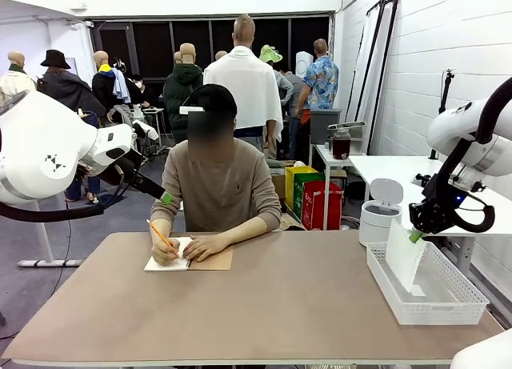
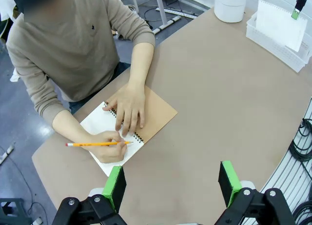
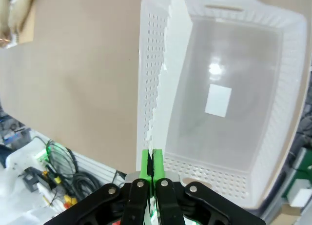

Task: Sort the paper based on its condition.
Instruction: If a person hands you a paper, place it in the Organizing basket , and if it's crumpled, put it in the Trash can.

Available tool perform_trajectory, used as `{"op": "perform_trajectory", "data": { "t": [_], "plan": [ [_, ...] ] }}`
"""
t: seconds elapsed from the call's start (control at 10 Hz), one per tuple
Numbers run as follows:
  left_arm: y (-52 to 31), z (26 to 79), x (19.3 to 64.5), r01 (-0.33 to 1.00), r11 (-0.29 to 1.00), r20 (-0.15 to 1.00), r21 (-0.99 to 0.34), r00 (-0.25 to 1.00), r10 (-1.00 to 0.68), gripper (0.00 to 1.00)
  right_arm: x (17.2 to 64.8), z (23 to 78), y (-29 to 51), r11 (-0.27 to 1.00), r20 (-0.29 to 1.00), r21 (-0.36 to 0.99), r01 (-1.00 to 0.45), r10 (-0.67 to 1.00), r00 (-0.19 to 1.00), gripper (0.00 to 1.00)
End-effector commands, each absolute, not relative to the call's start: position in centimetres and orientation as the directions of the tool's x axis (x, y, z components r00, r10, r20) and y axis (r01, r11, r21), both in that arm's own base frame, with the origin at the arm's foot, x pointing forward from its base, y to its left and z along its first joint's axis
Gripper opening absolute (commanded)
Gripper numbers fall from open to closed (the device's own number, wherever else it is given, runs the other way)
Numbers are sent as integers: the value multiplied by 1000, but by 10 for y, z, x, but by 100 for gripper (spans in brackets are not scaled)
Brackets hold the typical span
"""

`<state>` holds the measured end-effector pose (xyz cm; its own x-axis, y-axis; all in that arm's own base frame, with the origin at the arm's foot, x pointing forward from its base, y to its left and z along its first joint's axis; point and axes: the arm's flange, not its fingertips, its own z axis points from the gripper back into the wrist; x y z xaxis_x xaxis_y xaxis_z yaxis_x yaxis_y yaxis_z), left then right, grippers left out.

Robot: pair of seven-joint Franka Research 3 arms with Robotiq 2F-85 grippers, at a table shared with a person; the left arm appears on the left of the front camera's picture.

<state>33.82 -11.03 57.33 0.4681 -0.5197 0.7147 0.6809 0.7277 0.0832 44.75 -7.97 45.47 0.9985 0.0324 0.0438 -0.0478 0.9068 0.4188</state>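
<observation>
right gripper point(image 3: 152, 156) pinching paper point(image 3: 173, 54) over white basket point(image 3: 209, 173), left gripper point(image 2: 171, 166) spread

White brick wall point(image 1: 432, 65), dark windows point(image 1: 152, 47), grey floor point(image 1: 104, 225)

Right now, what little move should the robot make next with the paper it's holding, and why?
Probably open the right hand and let go. It is pinching the sheet by its upper edge, and the sheet hangs over the white basket with its lower part seemingly inside, so it should drop in.
</observation>
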Motion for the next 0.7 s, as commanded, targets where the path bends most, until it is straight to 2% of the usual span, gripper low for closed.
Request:
{"op": "perform_trajectory", "data": {
  "t": [0.0, 0.3, 0.6],
  "plan": [
    [-109, 573, 338, 684, 726, 715, 76, 470, -518, 100, 447, 440, -71, 893, 58, 448, -34, 8, 998, 0],
    [-109, 573, 338, 684, 726, 715, 76, 470, -518, 100, 438, 426, -68, 917, -13, 397, 37, -35, 999, 0],
    [-109, 573, 338, 684, 726, 715, 76, 470, -518, 100, 431, 412, -69, 947, -32, 315, 71, -64, 997, 0]
  ]
}}
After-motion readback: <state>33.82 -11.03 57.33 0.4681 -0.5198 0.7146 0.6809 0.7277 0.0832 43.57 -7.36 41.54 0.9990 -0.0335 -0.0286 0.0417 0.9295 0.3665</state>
